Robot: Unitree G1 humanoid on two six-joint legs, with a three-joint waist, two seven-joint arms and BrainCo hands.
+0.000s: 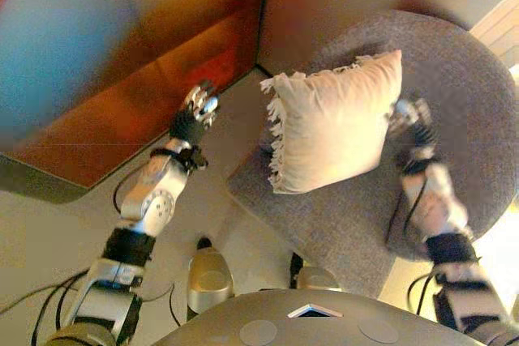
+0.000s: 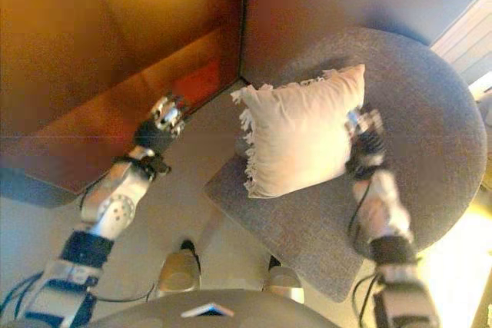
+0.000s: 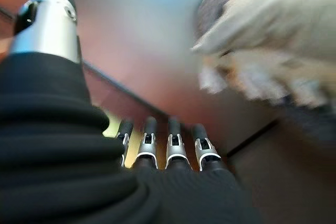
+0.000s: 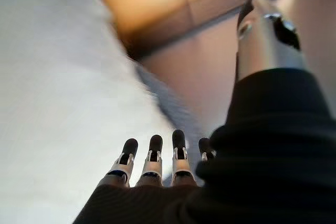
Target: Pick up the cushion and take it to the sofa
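Nothing is lifted yet: the cream fringed cushion (image 1: 332, 123) rests against the round grey chair's (image 1: 462, 95) back edge, both hands, left (image 1: 199, 107) and right (image 1: 405, 115), flanking it with fingers released, sofa unseen.

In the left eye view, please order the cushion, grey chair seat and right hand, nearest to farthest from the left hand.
From the left hand:
1. Grey chair seat, front edge just right of it; close with the cushion.
2. Cushion, fringed edge to its right.
3. Right hand, beyond the cushion's far side.

The grey chair (image 1: 454, 119) runs off the right edge; the cushion (image 1: 332, 123) hides part of its seat.
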